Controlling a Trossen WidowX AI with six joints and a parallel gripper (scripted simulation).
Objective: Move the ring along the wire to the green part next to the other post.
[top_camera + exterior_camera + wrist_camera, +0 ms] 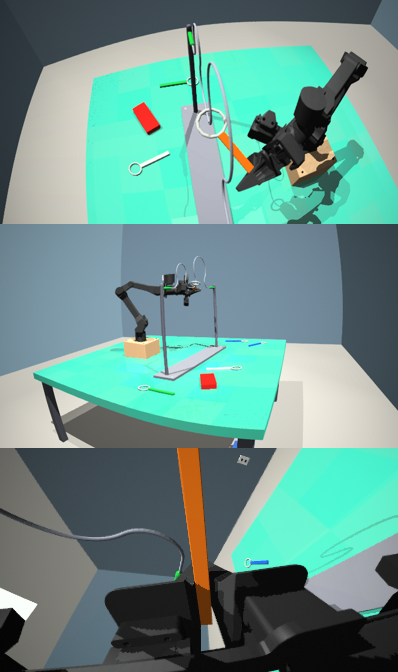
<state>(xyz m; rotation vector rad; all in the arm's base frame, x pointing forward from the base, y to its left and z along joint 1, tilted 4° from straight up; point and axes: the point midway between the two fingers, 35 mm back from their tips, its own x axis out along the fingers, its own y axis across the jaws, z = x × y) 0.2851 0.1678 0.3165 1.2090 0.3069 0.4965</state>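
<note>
Ring (197, 122) (195, 285) up in the air between the two posts, around the wire (230, 141) (176, 271) (112, 538), at the low dip between its two tall loops. Away from both green ends. In the exterior view it lies nearly flat, seen as a thin oval. Whether it touches the grey wire: cannot tell.

Gripper (243, 185) (199, 290) (199, 564) clenched on the orange handle (237, 153) (194, 287) (194, 523); wrist view has the handle's end between the fingers, the rest running out beyond them. Top view: handle slants from ring to fingers, one grey loop crossing in front of it.

Near post (192, 73) (164, 329) carries one green part (191, 38) (167, 288); far post (215, 315) carries the other green part (212, 287). Both posts upright on a long grey base plate (202, 176) (191, 362).

Arm (132, 307) rises from a wooden block (305, 177) (135, 349) and reaches across to the wire.

On the table (117, 190) (88, 376): red block (146, 118) (208, 382), green-handled ring (173, 84) (161, 391), white-handled ring (155, 159) (218, 368). Two blue-handled rings past the far post, one farther left (233, 341) in the exterior view, the other (255, 344) to its right
</note>
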